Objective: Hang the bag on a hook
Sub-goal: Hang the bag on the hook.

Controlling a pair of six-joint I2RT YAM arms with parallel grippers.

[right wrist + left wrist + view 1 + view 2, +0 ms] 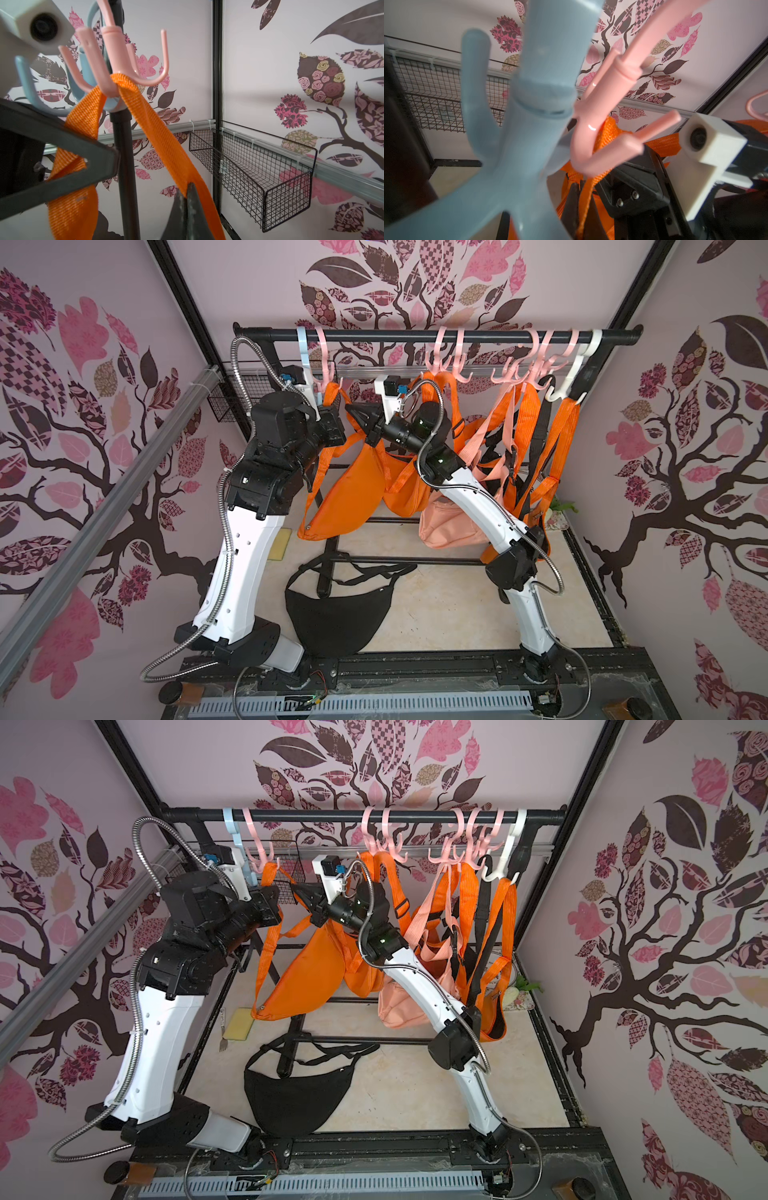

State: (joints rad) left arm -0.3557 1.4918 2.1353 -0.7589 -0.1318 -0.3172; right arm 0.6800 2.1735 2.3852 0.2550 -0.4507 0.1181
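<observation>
An orange bag (345, 497) hangs below the black rail (374, 334). Its strap (149, 128) is looped over a prong of the left pink hook (112, 83), which also shows in a top view (326, 383). My left gripper (583, 187) is just under that hook (591, 145) and is shut on the strap. My right gripper (188, 186) comes in from the right (349, 406) with its fingers together. The strap's other run passes behind its tips, and a pinch there cannot be made out.
A blue hook (529, 124) hangs right beside the pink one. More orange bags and a peach bag (449, 522) hang from hooks to the right. A black bag (332, 614) lies on the table. A wire basket (259, 176) is fixed to the wall on the left.
</observation>
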